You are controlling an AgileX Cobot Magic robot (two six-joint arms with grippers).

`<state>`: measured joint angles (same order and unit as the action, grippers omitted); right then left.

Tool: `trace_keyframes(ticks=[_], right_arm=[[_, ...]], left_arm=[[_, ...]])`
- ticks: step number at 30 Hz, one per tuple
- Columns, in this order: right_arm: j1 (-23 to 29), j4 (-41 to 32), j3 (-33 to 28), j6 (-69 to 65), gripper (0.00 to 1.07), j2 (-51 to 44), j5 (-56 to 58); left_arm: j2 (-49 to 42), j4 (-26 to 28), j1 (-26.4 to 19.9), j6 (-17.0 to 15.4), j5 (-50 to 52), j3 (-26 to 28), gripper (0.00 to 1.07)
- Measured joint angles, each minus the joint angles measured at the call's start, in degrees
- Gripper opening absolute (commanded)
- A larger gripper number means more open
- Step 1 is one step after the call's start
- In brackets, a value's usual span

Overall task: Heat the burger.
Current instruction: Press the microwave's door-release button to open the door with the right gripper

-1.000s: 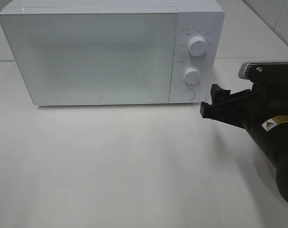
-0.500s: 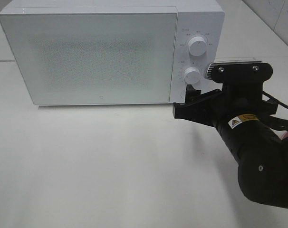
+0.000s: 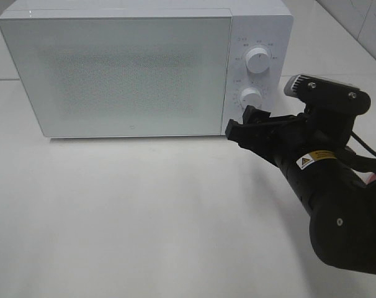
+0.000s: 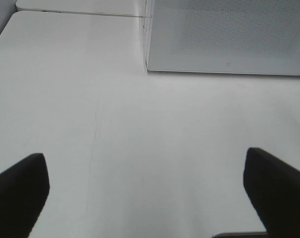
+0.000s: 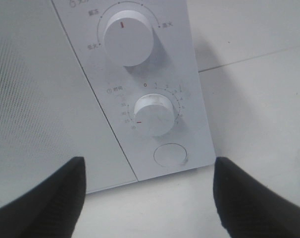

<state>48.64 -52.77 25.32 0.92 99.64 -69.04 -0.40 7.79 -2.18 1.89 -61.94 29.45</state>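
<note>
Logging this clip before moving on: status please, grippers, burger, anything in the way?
Left gripper open, above table. Right gripper open, facing round button on microwave. Burger not in view; door shut. No obstruction seen.

A white table (image 3: 144, 217) carries a white microwave (image 3: 126, 68), its door shut.

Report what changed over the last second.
The right pincer swung left from beside the microwave to its control panel. It now sits in front of the round button, jaws open, gripping nothing. The microwave stayed put, with its door shut.
</note>
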Motion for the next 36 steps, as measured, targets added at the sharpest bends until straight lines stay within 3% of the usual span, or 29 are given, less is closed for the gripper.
trace_keyframes(ticks=[6, 7, 22, 36], right_arm=[[0.0, 0.0, 0.0, -16.56, 0.55, 0.0, 0.0], [0.0, 0.0, 0.0, -24.06, 0.52, 0.0, 0.17], [0.0, 0.0, 0.0, -65.2, 0.03, 0.0, 1.49], [0.0, 0.0, 0.0, -70.53, 0.0, 0.0, 3.32]], left_arm=[[0.0, 0.0, 0.0, 0.0, 0.0, 0.0, 1.0], [0.0, 0.0, 0.0, 0.0, 0.0, 0.0, 1.0], [0.0, 0.0, 0.0, 0.0, 0.0, 0.0, 1.0], [0.0, 0.0, 0.0, 0.0, 0.0, 0.0, 1.0]])
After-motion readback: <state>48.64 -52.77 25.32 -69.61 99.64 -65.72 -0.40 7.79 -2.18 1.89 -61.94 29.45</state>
